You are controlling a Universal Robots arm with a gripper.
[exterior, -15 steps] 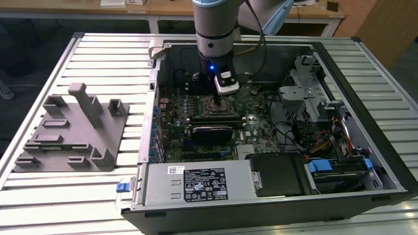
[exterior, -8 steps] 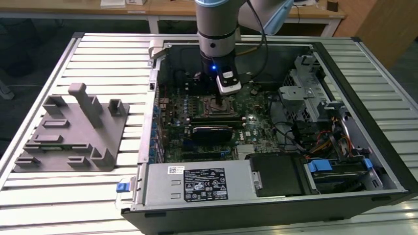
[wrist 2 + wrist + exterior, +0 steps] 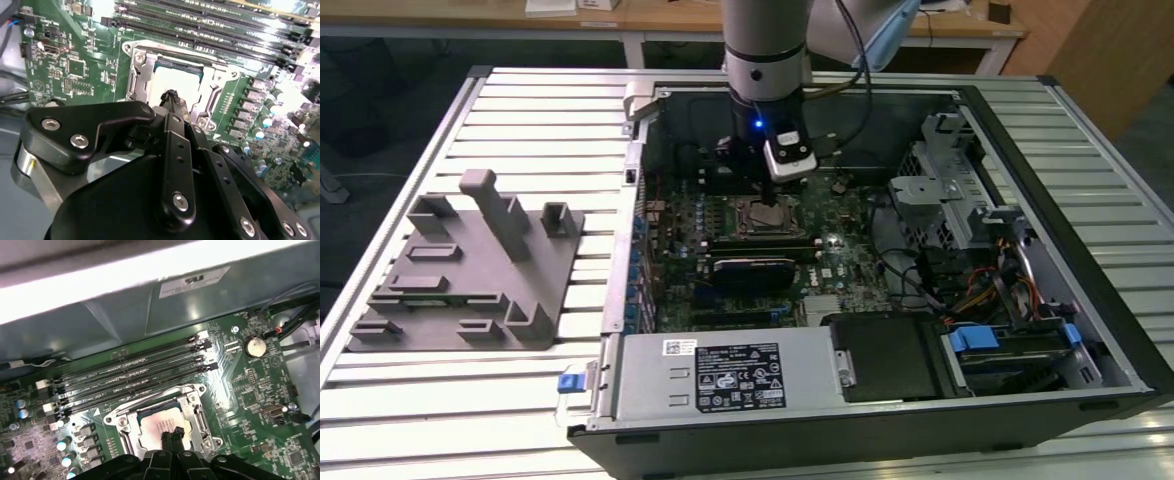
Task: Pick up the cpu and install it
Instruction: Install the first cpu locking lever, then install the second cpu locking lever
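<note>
Tool [image 3: 172,434] pressed together over the cpu [image 3: 161,429] (seated inside its socket frame [image 3: 196,390]).

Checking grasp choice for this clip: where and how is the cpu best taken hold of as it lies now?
The cpu lies flat in the socket frame on the motherboard, its pale top facing up. Probably best taken from straight above, by two opposite edges: the metal frame hems its sides, leaving little room for a sideways approach. The end effector sits right above it.
</note>
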